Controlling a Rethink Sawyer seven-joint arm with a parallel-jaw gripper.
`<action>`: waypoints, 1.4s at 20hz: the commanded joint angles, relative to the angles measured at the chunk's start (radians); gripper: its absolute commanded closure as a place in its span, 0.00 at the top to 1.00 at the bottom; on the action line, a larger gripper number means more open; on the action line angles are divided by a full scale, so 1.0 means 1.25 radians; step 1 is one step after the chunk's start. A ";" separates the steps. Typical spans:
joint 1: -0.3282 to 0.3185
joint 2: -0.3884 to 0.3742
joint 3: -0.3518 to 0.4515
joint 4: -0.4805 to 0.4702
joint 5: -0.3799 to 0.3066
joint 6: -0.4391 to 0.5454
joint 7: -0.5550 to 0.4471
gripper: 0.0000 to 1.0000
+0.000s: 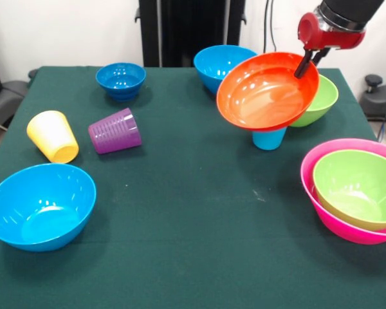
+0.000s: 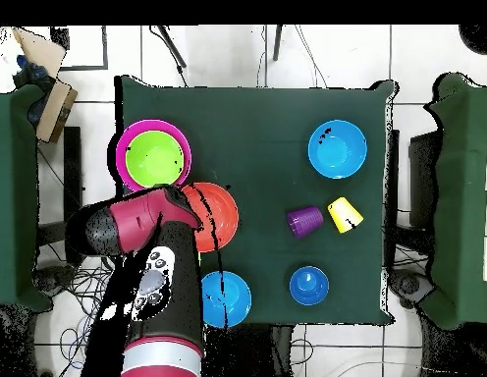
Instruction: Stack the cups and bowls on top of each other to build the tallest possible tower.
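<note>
My gripper (image 1: pixel 304 64) is shut on the far rim of the orange bowl (image 1: pixel 264 93) and holds it tilted, its inside facing the front camera, at the table's right rear. The bowl also shows in the overhead view (image 2: pixel 216 208), beside the arm. A light blue cup (image 1: pixel 269 138) stands just under the bowl, its top hidden. A lime green bowl (image 1: pixel 321 103) sits behind the orange one. A second lime green bowl (image 1: pixel 357 187) is nested in the large pink bowl (image 1: pixel 318 205). The yellow cup (image 1: pixel 53 135) and the purple cup (image 1: pixel 114 131) lie on their sides at the left.
One light blue bowl (image 1: pixel 40 206) sits at the front left and another (image 1: pixel 219 63) at the back centre. The small dark blue bowl (image 1: pixel 121 80) is at the back left. The robot's pedestal (image 1: pixel 183 29) stands behind the table.
</note>
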 commanded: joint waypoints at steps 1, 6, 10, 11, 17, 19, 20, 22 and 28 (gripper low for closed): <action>0.017 0.028 0.024 -0.015 0.004 0.009 0.119 0.00; 0.023 0.027 0.018 -0.006 -0.003 -0.007 0.121 0.00; 0.026 0.031 0.016 -0.010 -0.003 -0.007 0.122 0.00; 0.027 0.031 0.016 -0.010 -0.003 -0.008 0.121 0.00; 0.027 0.027 0.016 -0.009 -0.001 -0.002 0.119 0.00; 0.026 0.027 0.016 -0.008 0.000 -0.003 0.119 0.00; 0.026 0.026 0.016 -0.008 0.001 -0.003 0.118 0.00; 0.026 0.028 0.016 -0.010 0.001 -0.003 0.119 0.00; 0.024 0.026 0.017 -0.009 0.003 0.000 0.118 0.00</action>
